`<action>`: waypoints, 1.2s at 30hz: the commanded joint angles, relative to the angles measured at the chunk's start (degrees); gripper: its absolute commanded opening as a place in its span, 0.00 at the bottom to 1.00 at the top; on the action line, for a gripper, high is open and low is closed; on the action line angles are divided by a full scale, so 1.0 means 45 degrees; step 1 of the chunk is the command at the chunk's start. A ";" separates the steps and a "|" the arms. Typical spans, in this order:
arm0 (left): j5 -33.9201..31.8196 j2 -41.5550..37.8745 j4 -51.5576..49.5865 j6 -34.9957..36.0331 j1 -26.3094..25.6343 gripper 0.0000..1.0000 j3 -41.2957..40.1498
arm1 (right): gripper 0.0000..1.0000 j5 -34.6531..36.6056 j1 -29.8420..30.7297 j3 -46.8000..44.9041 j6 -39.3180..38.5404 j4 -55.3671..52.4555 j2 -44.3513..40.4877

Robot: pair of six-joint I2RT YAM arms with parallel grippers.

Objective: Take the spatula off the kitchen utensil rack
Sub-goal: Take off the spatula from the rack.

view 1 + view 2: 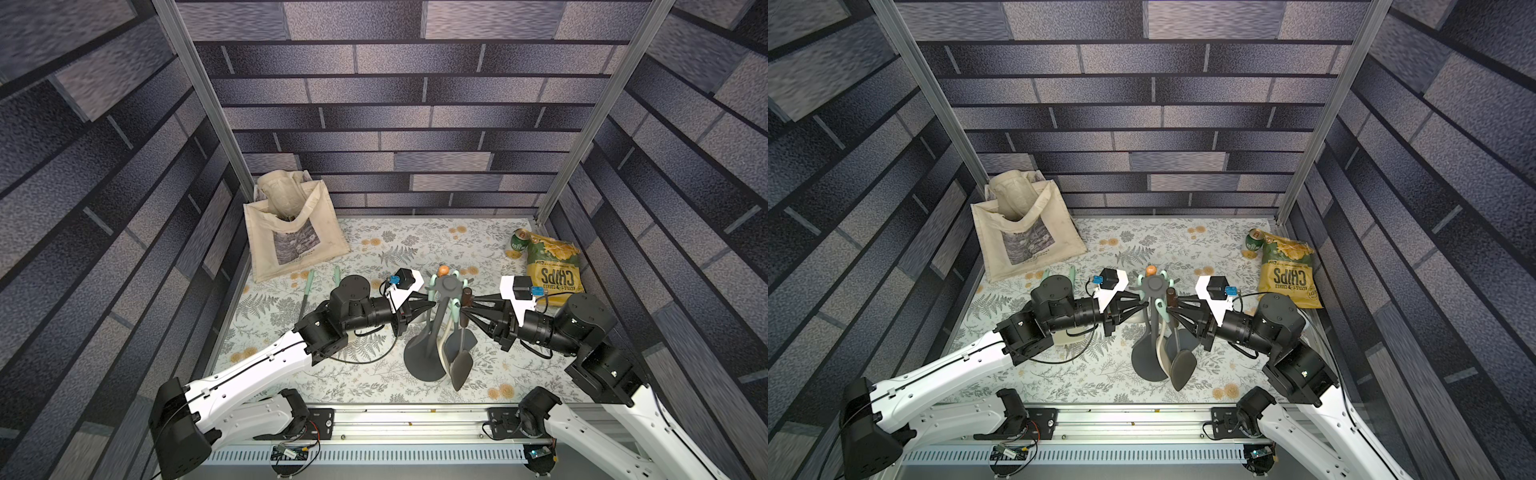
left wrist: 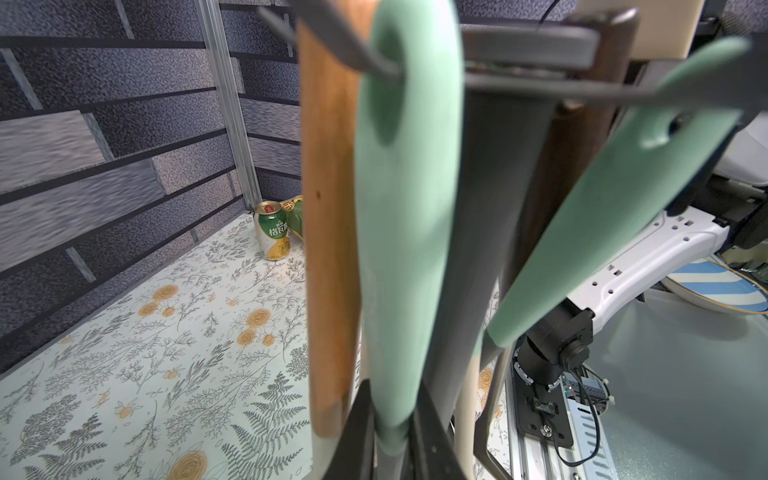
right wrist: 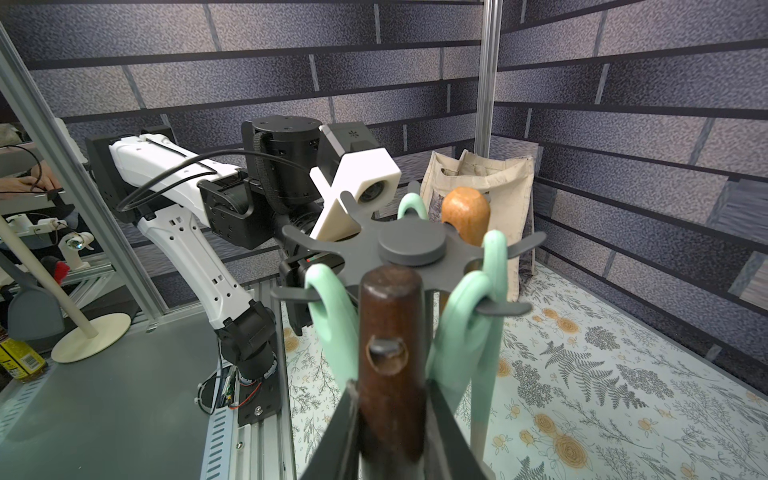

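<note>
Dark brick-print walls (image 1: 415,124) framed by aluminium posts (image 1: 199,104) close in three sides of a table laid with a floral tablecloth (image 1: 374,249). A cream tote bag (image 1: 291,241) slumps in the far left corner; its open mouth shows only creased cloth, so its contents cannot be made out. A yellow and green chips bag (image 1: 552,270) lies flat at the far right, with a green drinks can (image 2: 272,230) upright just beside it, against the wall. The kitchen utensil rack (image 1: 449,284) stands near the front middle of the cloth, between the two arms, its round base (image 1: 424,368) partly covered by the hanging utensil heads. These heads overlap in both top views, so it is hard to match each one to its handle. The spatula (image 1: 461,368) hangs on the side facing the right arm, with a hook through the hole in its dark brown wooden handle. The right gripper (image 1: 463,312) is clamped on that handle below the hook. The left gripper (image 1: 431,305) is closed on a mint-green handle (image 2: 407,208) on the opposite side; the wrist view cuts off its fingertips. A light wooden handle (image 2: 328,208) hangs just beside it. Behind the left arm, a mint-handled tool (image 1: 309,286) lies on the cloth, its lower end hidden by the arm.
</note>
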 commanded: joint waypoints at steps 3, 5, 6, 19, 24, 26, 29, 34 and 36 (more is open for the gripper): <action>-0.1202 -0.0313 -0.0230 0.0699 -0.0151 0.03 0.0510 | 0.21 0.0409 0.0073 -0.0342 0.0011 -0.1138 0.0091; -0.1724 -0.0326 -0.0278 0.0950 -0.0274 0.01 0.0529 | 0.21 0.0412 0.0079 -0.0369 0.0011 -0.1138 0.0109; -0.2000 -0.0355 -0.0289 0.1112 -0.0339 0.00 0.0511 | 0.21 0.0447 0.0083 -0.0368 0.0016 -0.1128 0.0110; -0.4881 -0.1406 0.0339 0.2293 -0.0518 0.00 -0.0255 | 0.21 0.0777 0.0079 -0.0394 -0.0047 -0.1367 0.0091; -0.5016 -0.1522 -0.0465 0.2526 -0.0303 0.00 -0.0042 | 0.21 0.0826 0.0065 -0.0418 -0.0046 -0.1353 0.0091; -0.5052 -0.1585 -0.0768 0.2509 -0.0183 0.00 0.0049 | 0.21 0.0841 0.0080 -0.0438 -0.0045 -0.1332 0.0091; -0.5199 -0.1678 -0.1266 0.2416 0.0028 0.00 0.0196 | 0.21 0.0861 0.0078 -0.0485 -0.0038 -0.1294 0.0091; -0.4964 -0.1754 -0.1827 0.1902 0.0474 0.00 0.0139 | 0.21 0.0895 0.0081 -0.0545 -0.0086 -0.1275 0.0145; -0.4873 -0.1675 -0.2162 0.1618 0.0678 0.00 0.0129 | 0.21 0.0912 0.0076 -0.0569 -0.0101 -0.1257 0.0184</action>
